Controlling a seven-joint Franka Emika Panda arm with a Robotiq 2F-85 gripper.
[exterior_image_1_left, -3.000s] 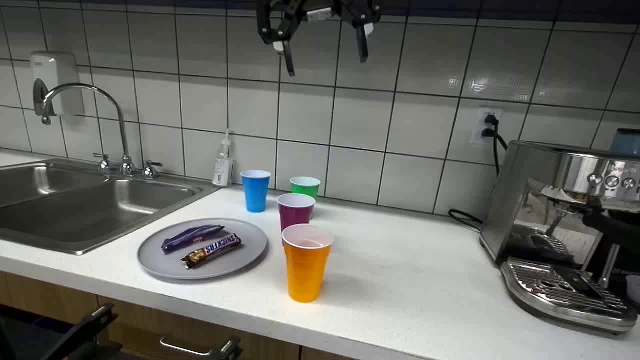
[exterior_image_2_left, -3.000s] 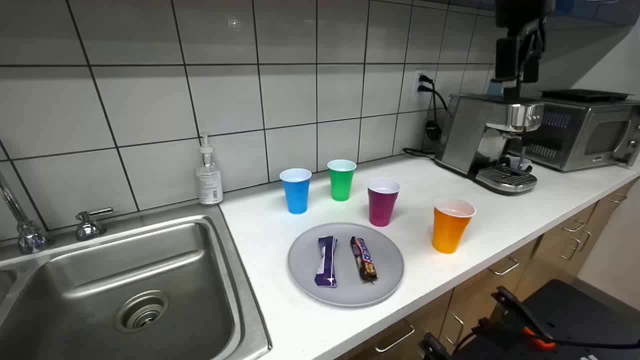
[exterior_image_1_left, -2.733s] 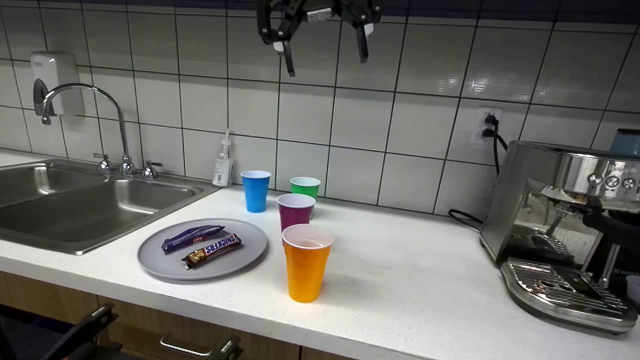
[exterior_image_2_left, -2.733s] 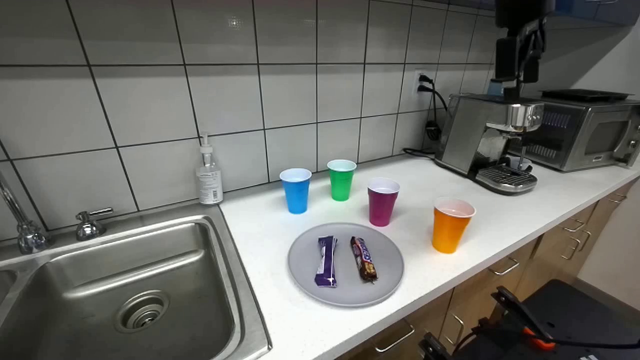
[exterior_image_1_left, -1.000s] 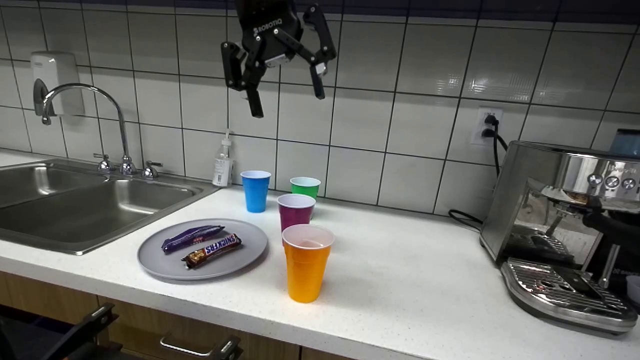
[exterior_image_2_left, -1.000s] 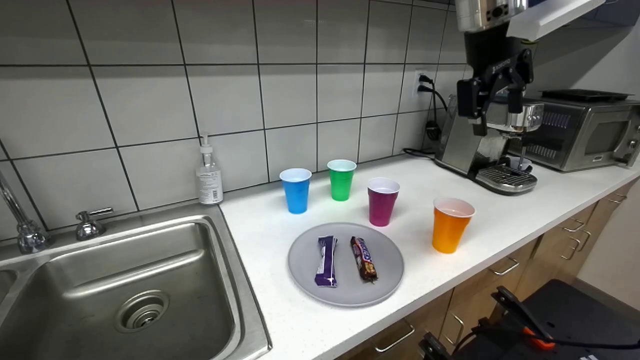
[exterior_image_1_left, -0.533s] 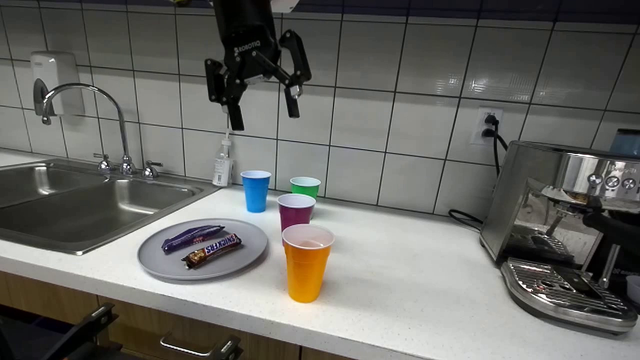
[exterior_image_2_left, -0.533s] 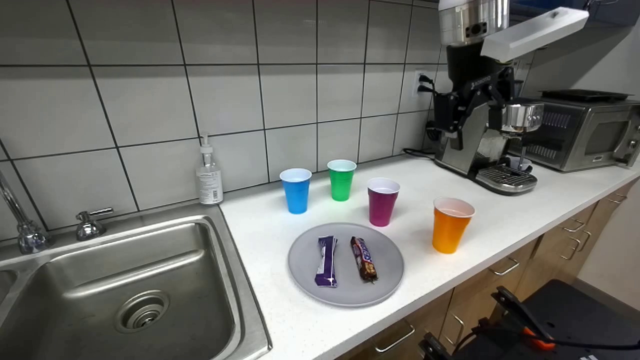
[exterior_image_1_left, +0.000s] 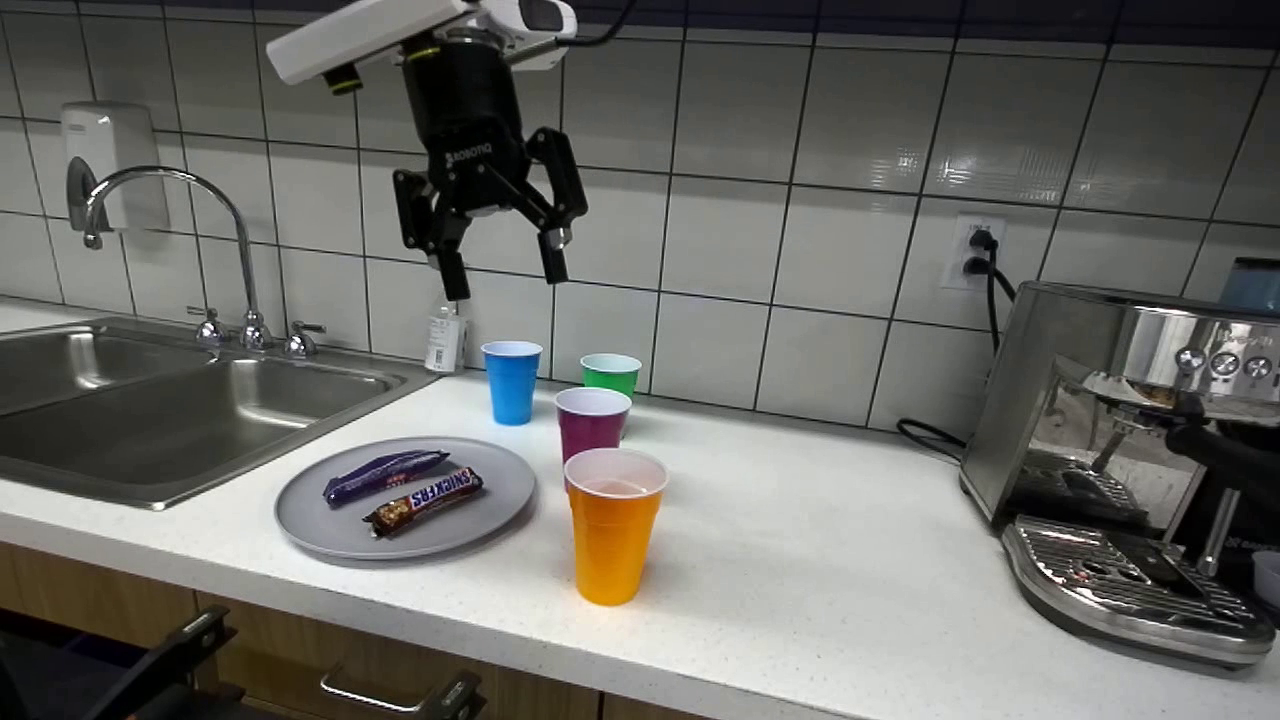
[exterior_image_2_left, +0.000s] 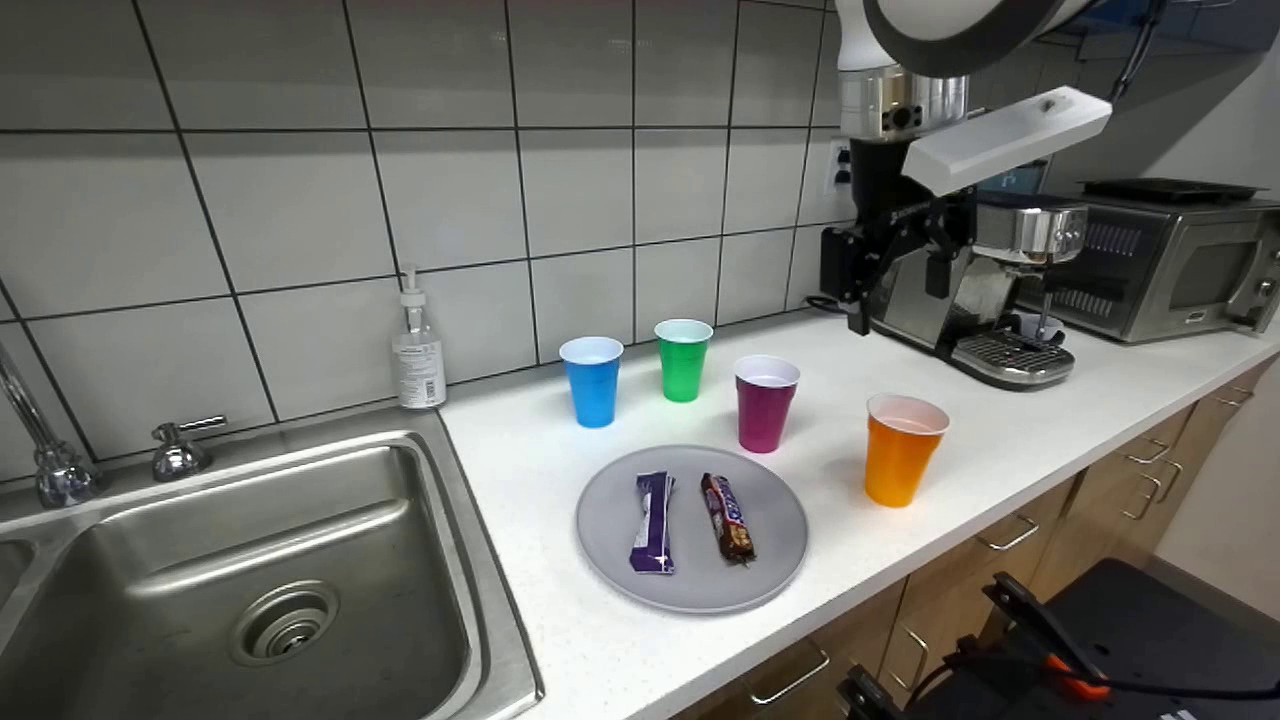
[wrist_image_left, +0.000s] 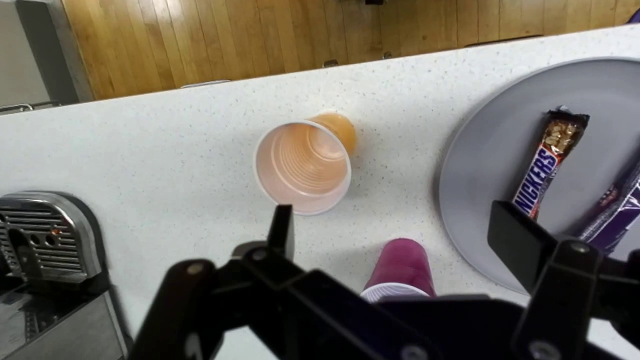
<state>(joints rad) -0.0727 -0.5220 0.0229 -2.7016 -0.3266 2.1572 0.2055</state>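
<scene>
My gripper (exterior_image_1_left: 506, 283) hangs open above the counter with nothing between its fingers, higher than the cups. In the wrist view the maroon cup (wrist_image_left: 402, 262) shows below and between the fingertips, its rim partly hidden by the gripper. The orange cup (wrist_image_left: 303, 167) stands upright by the counter's front, seen past the left fingertip. A grey plate (exterior_image_2_left: 690, 597) holds a Snickers bar (exterior_image_2_left: 727, 517) and a purple-wrapped bar (exterior_image_2_left: 653, 522). Behind stand a blue cup (exterior_image_2_left: 593, 385) and a green cup (exterior_image_2_left: 683, 365); the maroon cup partly covers the green one in an exterior view.
A steel sink (exterior_image_2_left: 300, 540) with a faucet (exterior_image_1_left: 240, 230) lies beside the plate. A soap bottle (exterior_image_2_left: 418, 355) stands at the tiled wall. The coffee machine (exterior_image_1_left: 1130, 480) and a microwave (exterior_image_2_left: 1180, 260) occupy the counter's far end.
The arm has come down into view and moved toward the sink side, lowering the gripper nearer the cups. Its jaws have stayed open; cups, plate and bars have not moved.
</scene>
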